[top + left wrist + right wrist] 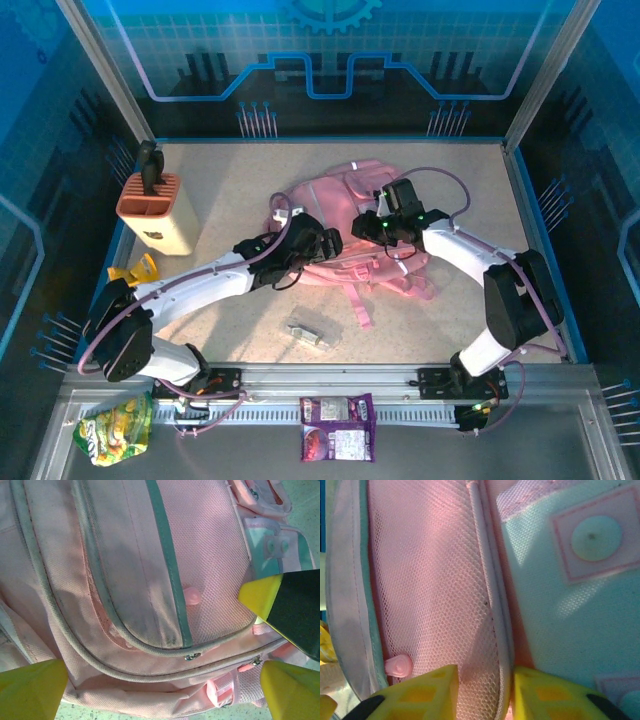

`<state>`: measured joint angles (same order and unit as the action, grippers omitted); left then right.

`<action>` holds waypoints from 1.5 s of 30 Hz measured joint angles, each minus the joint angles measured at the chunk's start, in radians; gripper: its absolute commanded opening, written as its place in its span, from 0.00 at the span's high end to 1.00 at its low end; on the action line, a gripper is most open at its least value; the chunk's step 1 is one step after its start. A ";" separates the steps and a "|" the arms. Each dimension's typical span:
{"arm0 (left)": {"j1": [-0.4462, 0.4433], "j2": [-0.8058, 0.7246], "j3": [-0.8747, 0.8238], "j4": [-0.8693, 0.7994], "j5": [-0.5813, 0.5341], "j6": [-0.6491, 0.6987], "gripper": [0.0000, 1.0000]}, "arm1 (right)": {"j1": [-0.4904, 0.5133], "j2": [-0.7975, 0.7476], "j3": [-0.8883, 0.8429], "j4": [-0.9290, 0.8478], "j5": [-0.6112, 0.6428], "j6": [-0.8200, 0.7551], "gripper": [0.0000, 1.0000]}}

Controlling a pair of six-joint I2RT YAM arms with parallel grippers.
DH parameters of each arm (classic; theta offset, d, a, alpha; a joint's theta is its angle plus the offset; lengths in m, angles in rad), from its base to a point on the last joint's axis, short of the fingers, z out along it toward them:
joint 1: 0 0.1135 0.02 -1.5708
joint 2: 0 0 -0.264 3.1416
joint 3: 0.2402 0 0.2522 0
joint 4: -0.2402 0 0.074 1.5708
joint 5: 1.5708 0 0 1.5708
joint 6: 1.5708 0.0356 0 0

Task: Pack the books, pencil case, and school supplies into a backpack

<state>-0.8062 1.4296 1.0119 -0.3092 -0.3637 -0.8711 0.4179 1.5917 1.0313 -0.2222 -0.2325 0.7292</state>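
Clearly, the left gripper (162,685) hangs wide open over the backpack (340,190) and holds nothing. The right gripper (486,685) has its fingers close together, with a piped seam (492,605) of the backpack between them (whether they really pinch it, I cannot tell). I count one backpack, mid-table, and one school supplies item (308,333) lying apart, nearer the arms.

The left arm (200,280) and right arm (465,245) hide only parts of the backpack (340,190) (most of it stays in view). The small shiny thing (308,333) is too tiny to tell.
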 measured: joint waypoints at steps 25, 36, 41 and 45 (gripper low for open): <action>-0.159 0.196 0.185 -0.211 -0.198 -0.094 0.01 | 0.016 -0.087 -0.137 0.240 -0.023 0.240 1.00; -0.120 0.294 0.247 -0.276 -0.243 -0.188 0.01 | 0.035 -0.105 -0.150 0.263 -0.030 0.292 1.00; -0.110 0.313 0.261 -0.289 -0.254 -0.213 0.01 | 0.042 -0.105 -0.151 0.278 -0.030 0.304 1.00; -0.105 0.317 0.269 -0.299 -0.265 -0.228 0.01 | 0.042 -0.105 -0.163 0.309 -0.030 0.311 1.00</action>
<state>-0.9108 1.7470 1.2804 -0.6083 -0.6289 -1.0988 0.4603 1.4868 0.8680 0.0868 -0.2626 1.0405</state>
